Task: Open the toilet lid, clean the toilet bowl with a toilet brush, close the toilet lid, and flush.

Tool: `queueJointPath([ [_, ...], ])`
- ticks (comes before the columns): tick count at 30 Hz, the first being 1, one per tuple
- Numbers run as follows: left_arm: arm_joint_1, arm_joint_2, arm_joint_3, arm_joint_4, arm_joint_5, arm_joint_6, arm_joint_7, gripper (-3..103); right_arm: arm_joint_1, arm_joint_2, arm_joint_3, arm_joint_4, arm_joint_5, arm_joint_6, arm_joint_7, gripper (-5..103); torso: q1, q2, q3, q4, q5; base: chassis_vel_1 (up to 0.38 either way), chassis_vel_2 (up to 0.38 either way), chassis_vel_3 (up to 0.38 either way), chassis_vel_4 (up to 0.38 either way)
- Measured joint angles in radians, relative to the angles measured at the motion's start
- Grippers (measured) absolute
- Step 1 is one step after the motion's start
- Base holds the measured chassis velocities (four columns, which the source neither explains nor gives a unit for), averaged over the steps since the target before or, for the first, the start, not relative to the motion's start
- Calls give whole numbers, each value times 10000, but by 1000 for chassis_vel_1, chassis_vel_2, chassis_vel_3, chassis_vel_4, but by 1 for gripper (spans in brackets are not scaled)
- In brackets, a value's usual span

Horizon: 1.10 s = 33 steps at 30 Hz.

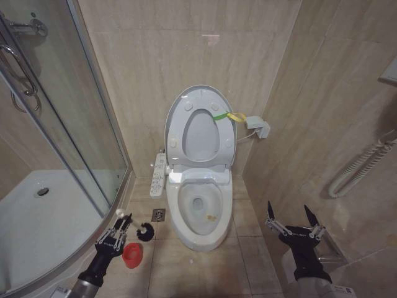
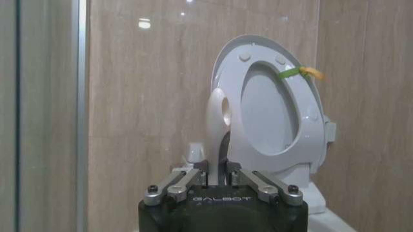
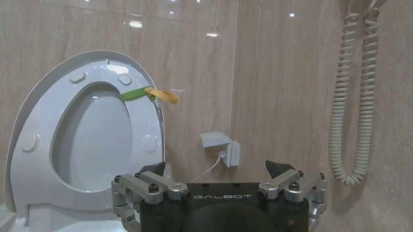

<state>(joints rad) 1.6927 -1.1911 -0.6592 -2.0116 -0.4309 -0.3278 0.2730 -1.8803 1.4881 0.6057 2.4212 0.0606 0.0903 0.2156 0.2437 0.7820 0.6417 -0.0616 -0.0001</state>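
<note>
The toilet lid stands raised against the back wall, the ring seat up against it and a yellow-green strap on its edge. Below lies the uncovered toilet bowl, with a long button panel along its left side. My left gripper hovers low at the left, shut on the toilet brush's white handle. Its dark bristle head hangs behind and to the right of the red holder cup. My right gripper waits open at the right of the bowl, facing the lid.
A curved glass shower enclosure bounds the left side. A floor drain sits beside the bowl's base. A coiled hose hangs on the right wall, and a small wall box with a cable sits to the right of the lid.
</note>
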Motion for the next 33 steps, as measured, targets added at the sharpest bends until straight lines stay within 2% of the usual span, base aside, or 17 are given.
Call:
queueJointPath([
  [5,-54,197,94,-473,-171,354,-53,16,0,1,0,0,0,0,0,100,0,0,0,2,-1,0,0,0,0],
  [10,-135,742,99,-1116,-512,818,-39,16,0,0,0,0,0,0,0,100,0,0,0,1,0,0,0,0,0],
  [13,-335,1480,56,-1513,-888,1127,-31,16,0,2,-1,0,0,0,0,100,0,0,0,1,1,0,0,0,0],
  [14,-335,1480,56,-1513,-888,1127,-31,16,0,2,-1,0,0,0,0,100,0,0,0,1,1,0,0,0,0],
  [16,-565,1898,55,-1549,-1110,1232,-30,16,0,-1,0,0,0,0,0,100,0,0,0,2,0,0,0,0,0],
  [18,-1111,2514,84,-1345,-1466,1299,-26,16,0,-4,0,0,0,0,0,100,1,0,0,2,-1,0,0,0,0],
  [20,-1335,2678,111,-1235,-1581,1324,-25,16,0,1,0,1,0,0,0,100,1,0,0,3,-2,0,0,0,0],
  [25,-2845,3726,486,-343,-2441,1532,47,16,0,0,0,0,0,0,0,100,3,0,1,1,-3,0,0,0,0],
  [30,-3582,4107,892,35,-2861,1672,164,16,0,0,0,0,0,0,0,100,2,-1,1,1,-1,0,0,0,0],
  [33,-4075,4264,1448,125,-3225,1768,168,16,0,0,0,1,0,0,0,100,3,0,1,3,-1,0,0,0,0],
])
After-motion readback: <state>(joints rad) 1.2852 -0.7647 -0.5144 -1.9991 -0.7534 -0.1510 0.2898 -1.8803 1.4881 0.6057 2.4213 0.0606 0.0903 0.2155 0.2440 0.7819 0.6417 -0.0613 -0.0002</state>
